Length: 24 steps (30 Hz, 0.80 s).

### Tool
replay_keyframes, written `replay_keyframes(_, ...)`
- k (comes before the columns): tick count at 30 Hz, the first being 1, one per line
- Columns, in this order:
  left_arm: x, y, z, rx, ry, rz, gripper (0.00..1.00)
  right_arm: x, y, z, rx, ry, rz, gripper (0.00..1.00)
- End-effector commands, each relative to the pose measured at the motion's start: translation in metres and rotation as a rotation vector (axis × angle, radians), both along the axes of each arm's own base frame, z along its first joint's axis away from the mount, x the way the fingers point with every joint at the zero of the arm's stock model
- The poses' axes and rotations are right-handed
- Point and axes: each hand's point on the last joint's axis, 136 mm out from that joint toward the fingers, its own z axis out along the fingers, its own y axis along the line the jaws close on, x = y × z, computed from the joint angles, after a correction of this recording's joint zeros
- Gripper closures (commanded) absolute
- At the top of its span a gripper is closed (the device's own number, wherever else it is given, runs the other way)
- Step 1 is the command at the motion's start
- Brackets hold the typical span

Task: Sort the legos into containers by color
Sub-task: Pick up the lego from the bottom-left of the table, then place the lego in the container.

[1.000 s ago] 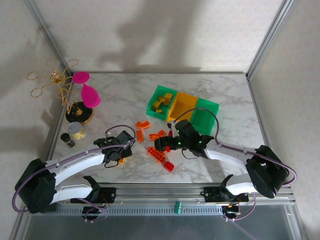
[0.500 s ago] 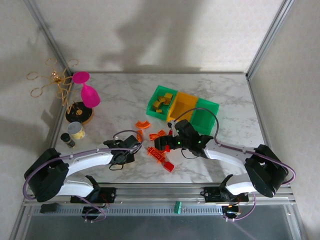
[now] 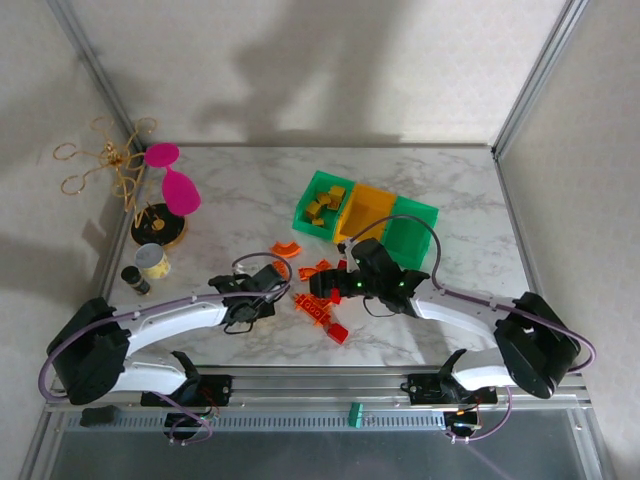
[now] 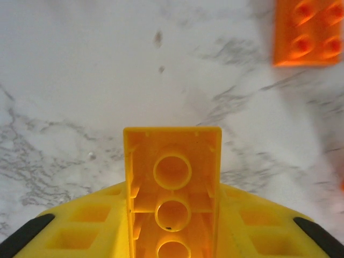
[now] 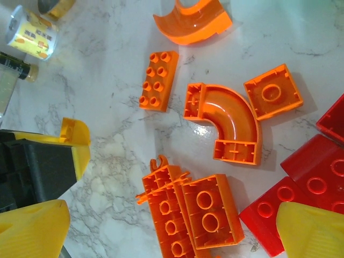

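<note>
Left gripper (image 4: 172,226): clamped on a yellow brick (image 4: 172,177), hollow underside toward the wrist camera, 3 round tubes showing, with 1 end jutting past the yellow fingers (image 4: 80,226). Held over bare marble table (image 4: 80,80). Ahead and to the right, apart from the held piece, an orange studded brick (image 4: 309,32), cut off by the frame edge. In the top view, left gripper (image 3: 258,292) near mid-table, just left of the loose pile.

Right gripper (image 5: 172,236): spread wide, yellow fingertips (image 5: 32,231) at both lower corners of the wrist view, nothing gripped between. Poised above a cluster of orange bricks (image 5: 188,215) lying underside up, possibly 3 overlapping, hard to separate. Just right of those, red bricks (image 5: 303,183). Further ahead, a curved orange arch (image 5: 234,121) just beside an orange square brick (image 5: 273,91), and a 2nd arch (image 5: 192,21) near the top edge.

Toward the back right of the table, the containers (image 3: 345,212), 3 in a joined row: left green bin (image 3: 305,200) with several yellow bricks (image 3: 322,207) inside, middle yellow-orange bin (image 3: 375,200), right green bin (image 3: 415,225).

At the far left, well apart from the pile: pink goblet (image 3: 175,188), gold wire stand (image 3: 105,160), cream cup (image 3: 152,262), small dark bottle (image 3: 132,279).
</note>
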Motion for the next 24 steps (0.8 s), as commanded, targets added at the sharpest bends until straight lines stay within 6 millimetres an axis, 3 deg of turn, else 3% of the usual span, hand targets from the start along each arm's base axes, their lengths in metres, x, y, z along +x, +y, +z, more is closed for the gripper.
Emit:
replay_keyframes(1, 0.018, -0.01, 0.032, -0.008, -0.086, -0.016, 0.75, 0.012, -0.008, 0.017, 0.026, -0.009, -0.054, 0.01)
replay_keyframes(7, 0.068, -0.046, 0.087, 0.0, -0.23, -0.079, 0.76, 0.031, -0.035, 0.033, 0.053, -0.029, -0.153, 0.01)
replay_keyframes(12, 0.127, -0.084, 0.118, 0.039, -0.322, -0.148, 0.76, 0.048, -0.059, 0.043, 0.051, -0.051, -0.248, 0.01)
replay_keyframes(18, 0.192, -0.112, 0.118, 0.05, -0.351, -0.162, 0.77, 0.056, -0.085, 0.042, 0.018, -0.06, -0.336, 0.01)
replay_keyframes(24, 0.246, -0.125, 0.093, 0.082, -0.348, -0.167, 0.76, 0.062, -0.102, 0.042, 0.01, -0.07, -0.382, 0.01)
